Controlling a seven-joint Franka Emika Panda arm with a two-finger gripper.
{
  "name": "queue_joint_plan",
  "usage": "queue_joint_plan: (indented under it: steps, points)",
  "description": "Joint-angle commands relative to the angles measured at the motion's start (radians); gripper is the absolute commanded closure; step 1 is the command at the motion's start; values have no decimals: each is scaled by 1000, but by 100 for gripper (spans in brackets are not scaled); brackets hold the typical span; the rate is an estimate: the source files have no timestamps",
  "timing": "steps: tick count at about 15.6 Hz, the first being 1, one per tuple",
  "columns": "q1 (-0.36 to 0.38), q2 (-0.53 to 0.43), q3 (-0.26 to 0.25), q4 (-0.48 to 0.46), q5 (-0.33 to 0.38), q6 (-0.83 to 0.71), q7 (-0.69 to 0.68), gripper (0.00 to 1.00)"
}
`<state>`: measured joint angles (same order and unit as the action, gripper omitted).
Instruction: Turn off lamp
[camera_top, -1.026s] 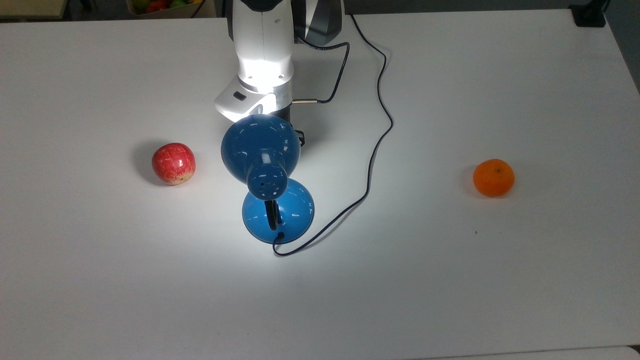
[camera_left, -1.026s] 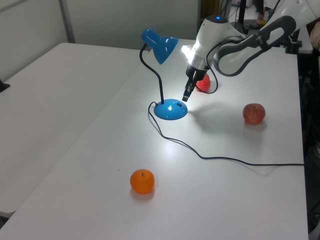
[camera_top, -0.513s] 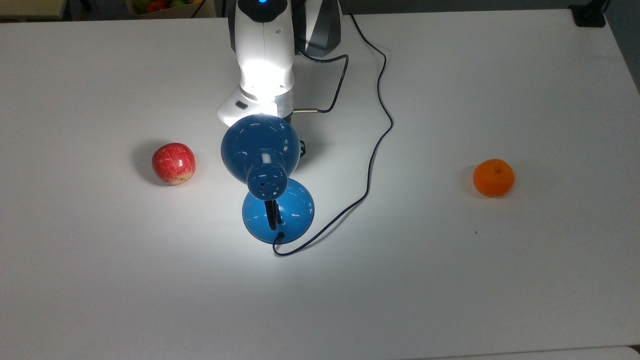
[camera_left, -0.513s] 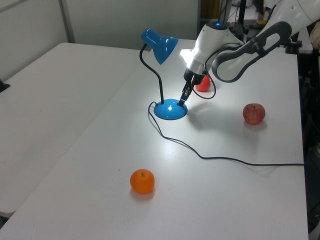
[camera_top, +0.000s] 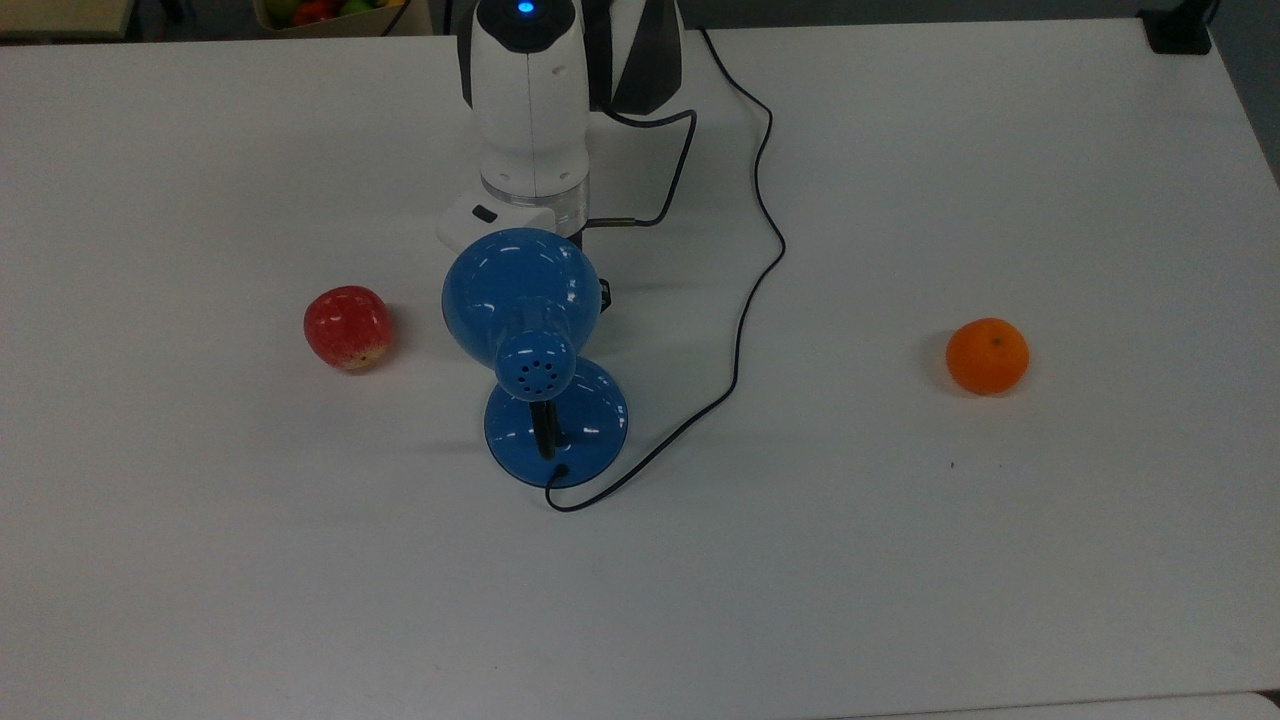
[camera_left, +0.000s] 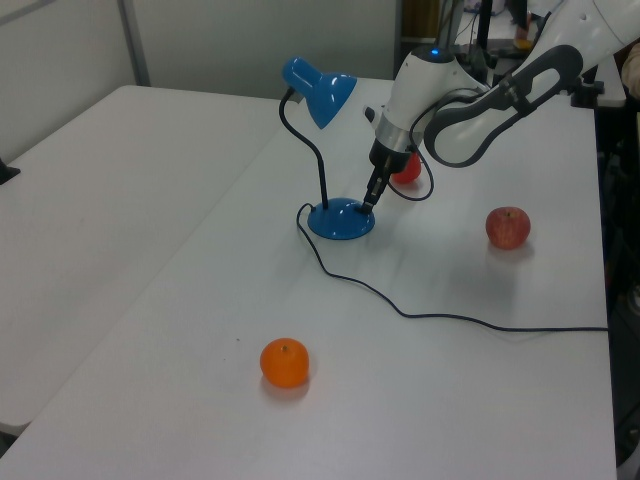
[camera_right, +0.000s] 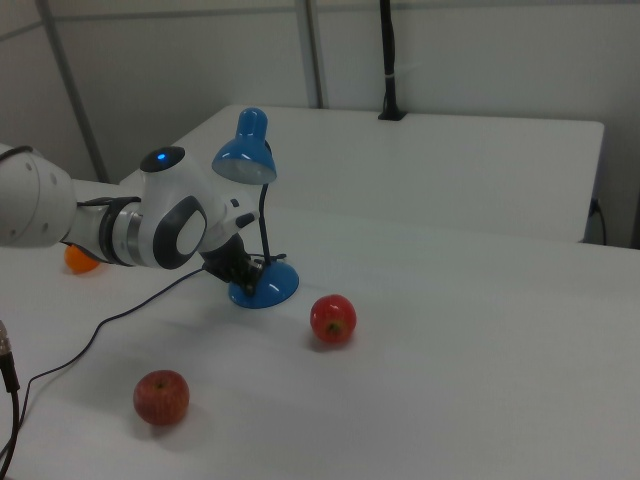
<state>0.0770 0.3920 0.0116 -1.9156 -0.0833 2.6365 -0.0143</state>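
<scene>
Light is out. Top view: the bright pool that lay on the counter (camera_top: 900, 560) around the lamp (camera_top: 522, 300) half a second ago is gone, and the glare on my arm (camera_top: 530, 100) with it. Lamp sits mid-counter, shade over its round base (camera_top: 590, 415), cord (camera_top: 745, 290) snaking off toward the back edge. Apple (camera_top: 346, 327) on the top view's left, orange (camera_top: 987, 355) well off on the top view's right. A box (camera_top: 335, 14) at the far edge holds what looks like fruit, too cropped to say more.

Left view: tool (camera_left: 371, 196) tip is down on the base rim, on the side facing the arm, where I judge the switch is. Fingers look pressed together, pinching nothing. No glow on the base now, unlike a moment ago. A second apple (camera_left: 508, 227) lies on the left view's right.

Right view: shade (camera_right: 245, 160) is dark and the tool (camera_right: 243, 272) is touching the base (camera_right: 270, 285). Red apples lie in front.

My read: the switch press took, task is effectively done. What's left is lifting off without dragging the base.
</scene>
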Motion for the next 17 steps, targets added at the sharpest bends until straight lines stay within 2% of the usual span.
queue_joint_plan:
  steps: [1, 8, 12, 17]
  points:
    - [9, -30, -9, -23, 8, -127, 10, 100]
    - [9, -194, -9, -4, 5, -490, 8, 100]
    - [4, -265, -9, 104, -1, -735, 7, 100]
    - [10, -297, -5, 256, -4, -950, 7, 100]
